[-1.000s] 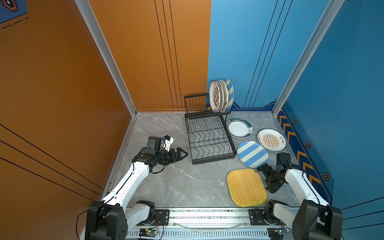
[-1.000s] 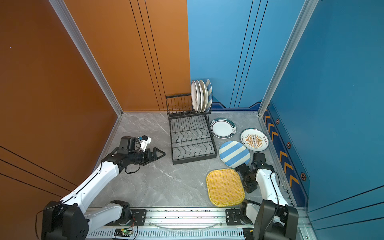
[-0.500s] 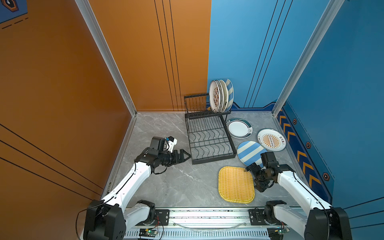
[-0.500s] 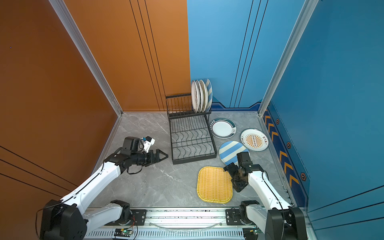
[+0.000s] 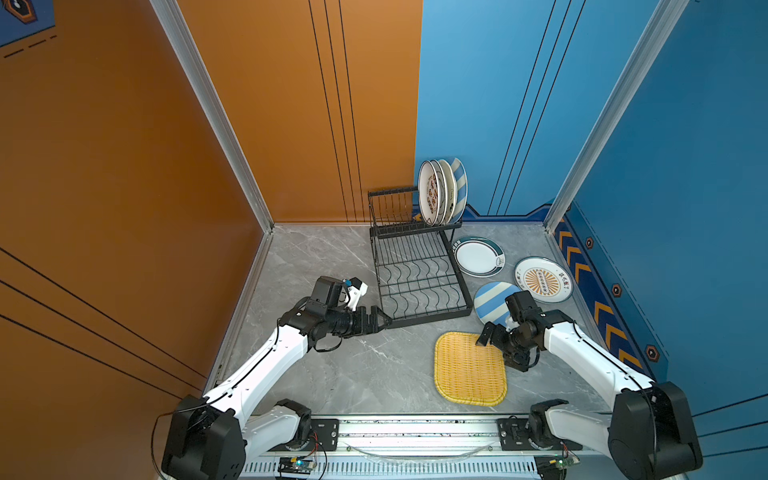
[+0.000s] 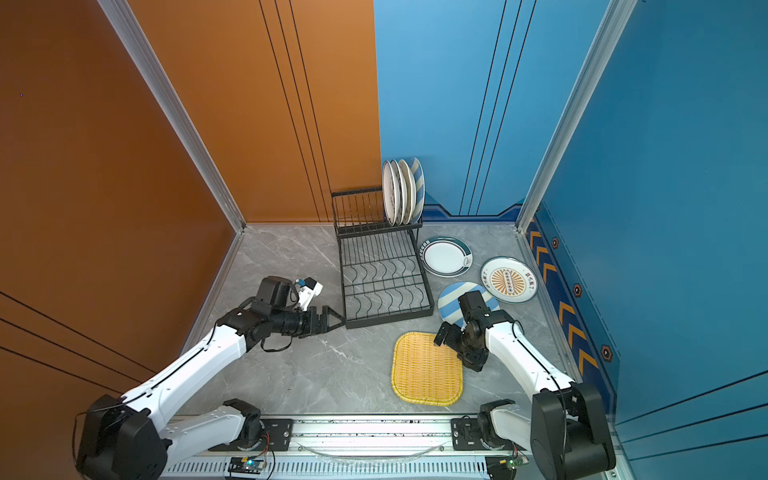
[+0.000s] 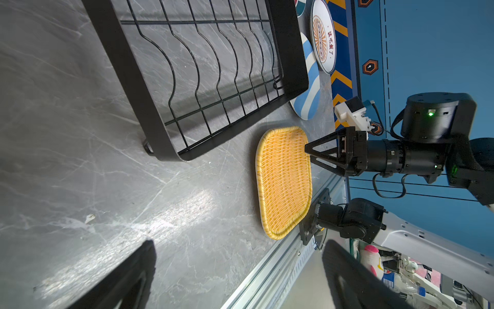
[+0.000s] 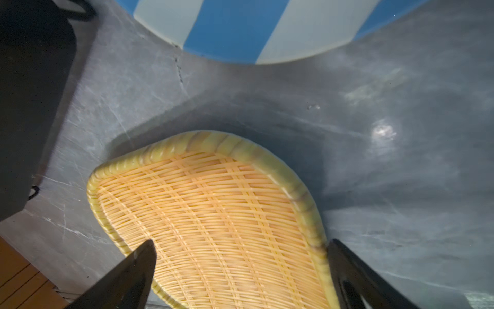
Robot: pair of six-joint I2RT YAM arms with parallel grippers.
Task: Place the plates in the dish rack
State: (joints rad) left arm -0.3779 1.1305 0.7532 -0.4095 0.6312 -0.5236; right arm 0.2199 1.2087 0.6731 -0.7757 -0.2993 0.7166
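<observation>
Pickup step: right gripper (image 8: pixel 240 244), jaws wide, straddles rim of yellow woven rounded-square plate (image 5: pixel 467 374); next likely stay open, slide plate left toward left gripper.

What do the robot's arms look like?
Both arms are white with chunky black joints. The left gripper and right gripper are black, with hollow triangle fingers. Black cables loop near each wrist; green lights glow on the right arm.

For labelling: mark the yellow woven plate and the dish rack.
yellow woven plate (image 5: pixel 465 374), in a top view, woven centre.
dish rack (image 7: pixel 131 80), in the left wrist view, frame bar.
</observation>
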